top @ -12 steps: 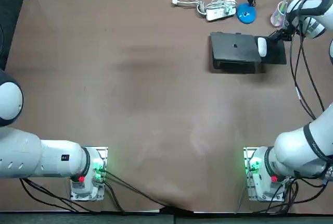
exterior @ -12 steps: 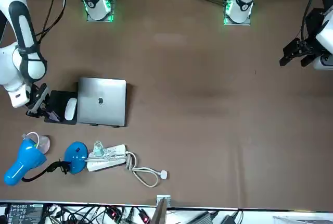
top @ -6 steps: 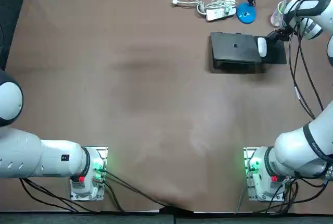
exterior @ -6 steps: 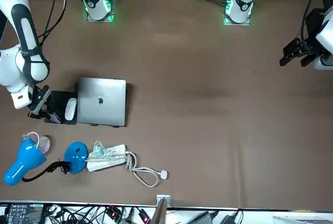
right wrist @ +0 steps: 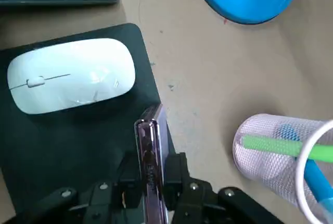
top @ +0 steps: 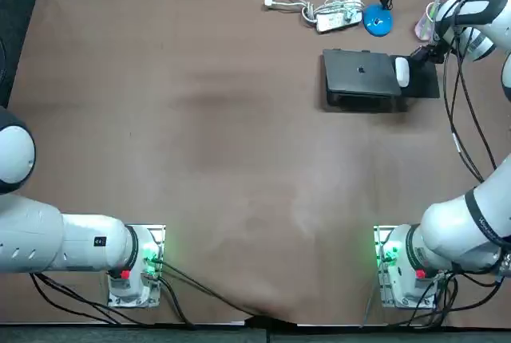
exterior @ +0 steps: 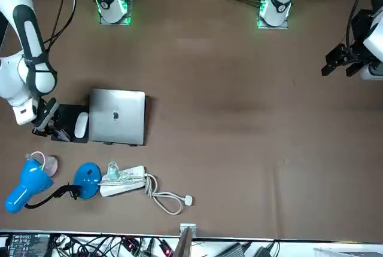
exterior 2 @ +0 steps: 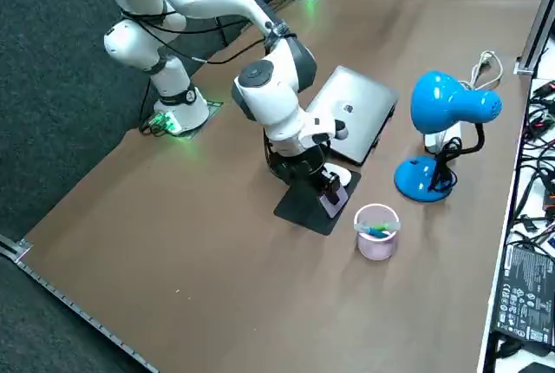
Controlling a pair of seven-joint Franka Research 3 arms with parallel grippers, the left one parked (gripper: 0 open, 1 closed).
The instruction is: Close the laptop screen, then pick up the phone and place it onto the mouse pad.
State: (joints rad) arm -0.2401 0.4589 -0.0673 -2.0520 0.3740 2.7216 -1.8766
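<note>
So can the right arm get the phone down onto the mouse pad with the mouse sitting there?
Probably yes: the right gripper holds the phone edge-on over bare mouse pad beside the mouse, nothing between, though close to the pad's edge.

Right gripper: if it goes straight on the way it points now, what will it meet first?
Probably the mouse pad. The right gripper, shut on the phone, points down at the pad near its edge, beside the mouse. The phone's lower end would touch first; I cannot tell whether it already does.
</note>
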